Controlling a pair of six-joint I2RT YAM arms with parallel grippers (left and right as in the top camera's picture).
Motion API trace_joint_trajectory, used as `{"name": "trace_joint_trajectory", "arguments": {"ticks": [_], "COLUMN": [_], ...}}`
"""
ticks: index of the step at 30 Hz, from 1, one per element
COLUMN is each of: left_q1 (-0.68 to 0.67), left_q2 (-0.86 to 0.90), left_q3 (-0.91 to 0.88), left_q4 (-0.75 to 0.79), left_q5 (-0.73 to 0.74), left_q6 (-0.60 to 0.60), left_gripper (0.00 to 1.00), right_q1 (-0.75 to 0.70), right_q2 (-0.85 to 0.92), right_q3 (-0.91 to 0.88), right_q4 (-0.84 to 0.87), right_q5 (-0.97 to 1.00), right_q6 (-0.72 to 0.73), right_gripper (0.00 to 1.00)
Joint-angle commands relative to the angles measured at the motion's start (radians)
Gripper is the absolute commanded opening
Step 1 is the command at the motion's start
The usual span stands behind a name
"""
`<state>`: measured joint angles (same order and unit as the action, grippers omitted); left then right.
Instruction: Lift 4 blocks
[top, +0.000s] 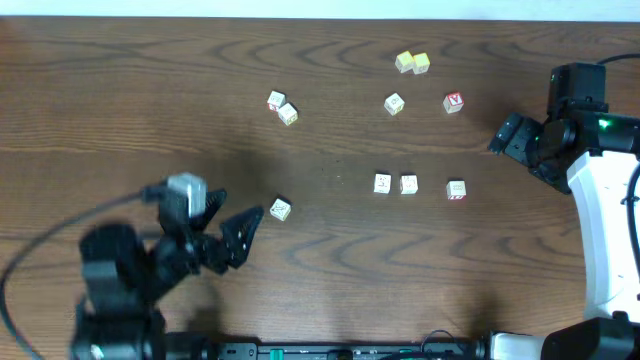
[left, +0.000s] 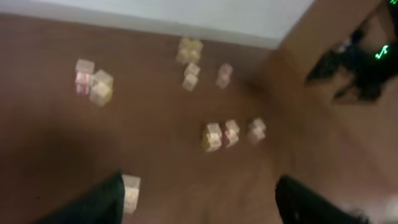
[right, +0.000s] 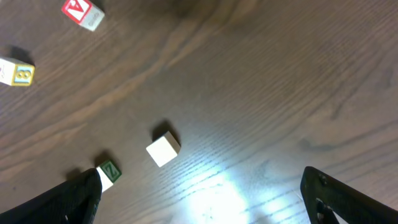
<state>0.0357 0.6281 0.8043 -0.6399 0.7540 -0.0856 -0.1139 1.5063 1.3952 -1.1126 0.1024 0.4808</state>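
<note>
Small cream-white blocks lie scattered on the wooden table. A row of three blocks (top: 381, 183) (top: 409, 184) (top: 456, 189) sits right of centre. One block (top: 280, 209) lies just off the tips of my left gripper (top: 243, 206), which is open and empty. In the blurred left wrist view that block (left: 130, 190) touches or nearly touches the left finger (left: 93, 202). My right gripper (top: 503, 136) is open and empty at the right edge. Its wrist view shows a plain white block (right: 163, 149) and a green-lettered block (right: 107, 173) ahead of the open right gripper (right: 199, 199).
Two yellow-tinted cubes (top: 412, 63) sit at the back. A red-lettered cube (top: 453, 102), another cube (top: 394, 103) and a pair of cubes (top: 282, 107) lie a little nearer the front. The right arm's white base (top: 605, 230) stands at the right edge.
</note>
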Motion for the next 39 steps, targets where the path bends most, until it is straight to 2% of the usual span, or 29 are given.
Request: {"name": "trace_joint_trajectory", "arguments": {"ticks": [1,5,7,9,10,14,15,17,24,30,39], "left_q1": [-0.01,-0.015,-0.026,-0.063,-0.128,-0.291,-0.325,-0.376,-0.4,-0.4,-0.4], "left_q2": [0.239,0.423,0.479,0.534,0.582,0.682,0.712,0.781,0.954,1.084,1.224], "left_q3": [0.232,0.324,0.327,0.342,0.359,0.365,0.365,0.365,0.365,0.365,0.365], "left_q4": [-0.18,-0.229,-0.221,-0.267,-0.328,-0.395,-0.399,-0.394,-0.378,-0.277,-0.18], "left_q5": [0.025,0.18,0.193,0.021,-0.158,-0.529,-0.612,-0.685,-0.682,-0.527,-0.53], "left_q6": [0.179,0.171,0.166,0.07,0.061,-0.018,-0.042,-0.05,-0.042,0.21,0.247], "left_gripper": [0.77,0.78,0.77,0.77,0.77,0.78,0.78,0.78,0.78,0.78,0.78], "right_q1": [-0.007,-0.007,-0.007,-0.007,-0.007,-0.007,-0.007,-0.007,-0.007,-0.007,-0.007], "right_q2": [0.002,0.002,0.002,0.002,0.002,0.002,0.002,0.002,0.002,0.002,0.002], "right_q3": [0.01,0.01,0.01,0.01,0.01,0.01,0.01,0.01,0.01,0.01,0.01], "right_q4": [-0.002,-0.002,-0.002,-0.002,-0.002,-0.002,-0.002,-0.002,-0.002,-0.002,-0.002], "right_q5": [0.001,0.001,0.001,0.001,0.001,0.001,0.001,0.001,0.001,0.001,0.001], "right_q6": [-0.007,-0.007,-0.007,-0.007,-0.007,-0.007,-0.007,-0.007,-0.007,-0.007,-0.007], "right_gripper": [0.99,0.99,0.99,0.99,0.99,0.99,0.99,0.99,0.99,0.99,0.99]}}
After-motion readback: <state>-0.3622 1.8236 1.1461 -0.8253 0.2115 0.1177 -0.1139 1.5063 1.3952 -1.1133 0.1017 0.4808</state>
